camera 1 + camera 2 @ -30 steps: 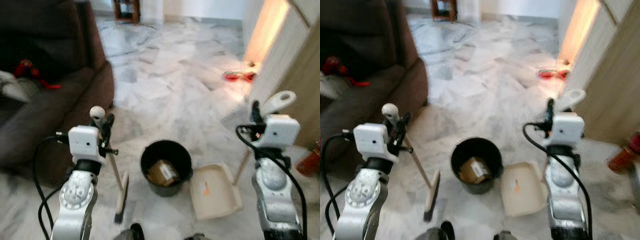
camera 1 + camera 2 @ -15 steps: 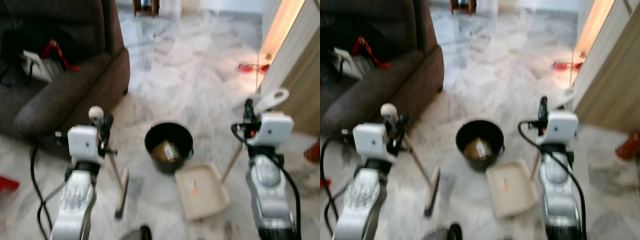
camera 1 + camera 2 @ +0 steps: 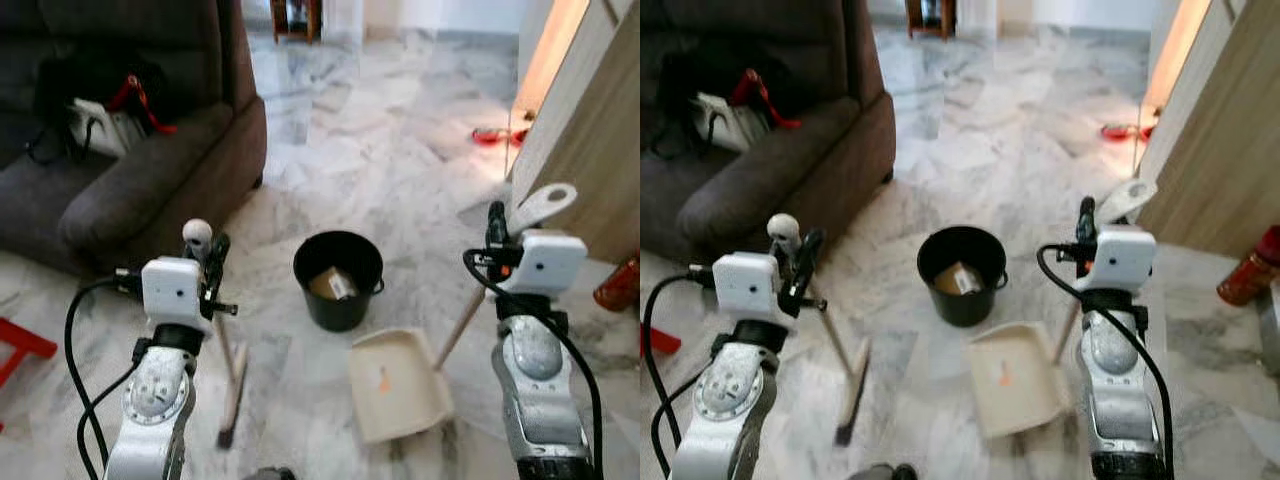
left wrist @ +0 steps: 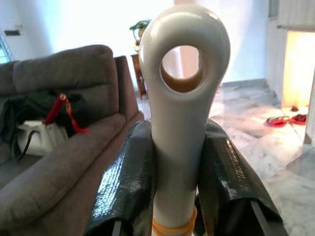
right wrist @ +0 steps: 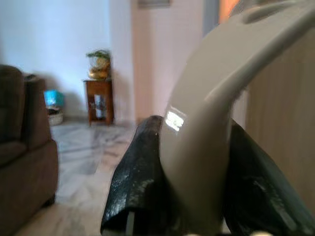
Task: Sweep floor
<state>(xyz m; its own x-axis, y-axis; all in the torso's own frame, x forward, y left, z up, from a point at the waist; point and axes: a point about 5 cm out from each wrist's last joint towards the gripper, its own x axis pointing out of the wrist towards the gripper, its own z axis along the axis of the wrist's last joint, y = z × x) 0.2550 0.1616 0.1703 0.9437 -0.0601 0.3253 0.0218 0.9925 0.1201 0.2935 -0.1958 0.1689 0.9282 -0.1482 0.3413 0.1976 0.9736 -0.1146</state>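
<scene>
- Left end effector (image 4: 179,162) clamped on broom (image 3: 232,375) handle top
- Right end effector (image 5: 197,187) clamped on dustpan (image 3: 398,385) handle
- Black bucket (image 3: 339,280) stands between both on marble floor (image 3: 400,150)

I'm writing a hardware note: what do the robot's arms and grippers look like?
Both arms are silver with dotted round joints, each topped by a white boxy wrist unit and trailing a looping black cable. The left gripper and right gripper have long, glossy black fingers.

Between the left gripper (image 3: 208,262) and right gripper (image 3: 497,232) stand 1 black bucket (image 3: 338,279) and dustpan (image 3: 396,384); sofa (image 3: 140,170) blocks the left, wooden panel (image 3: 590,150) the right.
</scene>
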